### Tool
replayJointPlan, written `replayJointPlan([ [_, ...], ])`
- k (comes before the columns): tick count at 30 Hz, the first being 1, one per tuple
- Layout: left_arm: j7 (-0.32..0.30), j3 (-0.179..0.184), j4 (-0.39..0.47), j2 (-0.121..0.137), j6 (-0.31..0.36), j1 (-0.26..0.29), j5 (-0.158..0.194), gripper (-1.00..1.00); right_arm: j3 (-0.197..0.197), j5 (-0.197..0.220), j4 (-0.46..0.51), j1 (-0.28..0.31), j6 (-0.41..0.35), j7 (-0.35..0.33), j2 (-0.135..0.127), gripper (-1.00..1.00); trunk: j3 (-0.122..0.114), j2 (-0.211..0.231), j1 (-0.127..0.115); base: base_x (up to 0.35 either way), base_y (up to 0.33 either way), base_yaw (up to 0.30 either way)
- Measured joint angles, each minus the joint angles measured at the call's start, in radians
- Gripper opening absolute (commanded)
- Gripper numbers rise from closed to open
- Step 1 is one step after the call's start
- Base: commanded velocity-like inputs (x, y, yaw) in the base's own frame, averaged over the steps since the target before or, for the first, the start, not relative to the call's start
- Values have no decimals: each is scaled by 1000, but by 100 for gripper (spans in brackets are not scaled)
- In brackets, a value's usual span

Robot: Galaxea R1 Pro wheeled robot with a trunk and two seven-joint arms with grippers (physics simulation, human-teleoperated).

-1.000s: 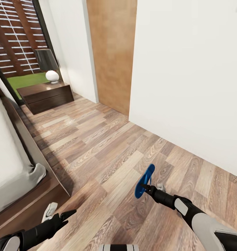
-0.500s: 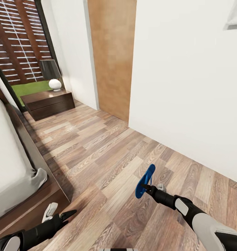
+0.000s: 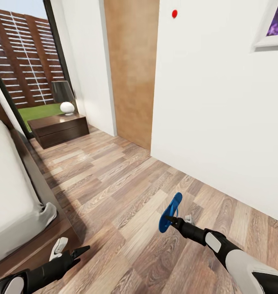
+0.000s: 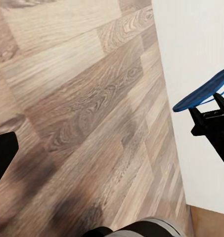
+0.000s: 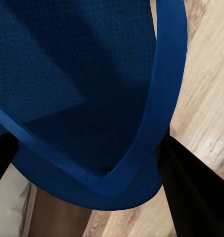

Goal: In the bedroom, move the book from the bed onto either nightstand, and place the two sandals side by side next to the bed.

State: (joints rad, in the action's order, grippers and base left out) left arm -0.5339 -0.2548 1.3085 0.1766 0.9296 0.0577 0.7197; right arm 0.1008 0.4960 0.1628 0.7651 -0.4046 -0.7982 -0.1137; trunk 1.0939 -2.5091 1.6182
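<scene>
Currently the right hand (image 3: 168,219) is clamped on one blue sandal (image 3: 171,212), held off the floor (image 3: 114,179), long axis pointing up and away. Bed (image 3: 16,196) lies well to its left, nearer the left hand (image 3: 69,250), which is spread apart and empty. Nightstand (image 3: 59,128) carries a lamp (image 3: 65,98).

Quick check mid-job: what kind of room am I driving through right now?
Almost certainly a bedroom: a low bed with a pale mattress along one side, a dark nightstand with a lamp by the window, and wood-plank floor. The right gripper holds a blue sandal.
</scene>
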Motion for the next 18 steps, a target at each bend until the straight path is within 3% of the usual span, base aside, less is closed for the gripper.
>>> replayJointPlan([
  [8,0,1,0,-2,0,0,1,100,0,-1,-1,0,-2,2,0,-100,-31,2,-4,0,0,0],
  [18,0,52,0,-26,0,0,-3,100,0,0,-6,0,-3,2,0,-100,-70,4,-8,0,0,0],
])
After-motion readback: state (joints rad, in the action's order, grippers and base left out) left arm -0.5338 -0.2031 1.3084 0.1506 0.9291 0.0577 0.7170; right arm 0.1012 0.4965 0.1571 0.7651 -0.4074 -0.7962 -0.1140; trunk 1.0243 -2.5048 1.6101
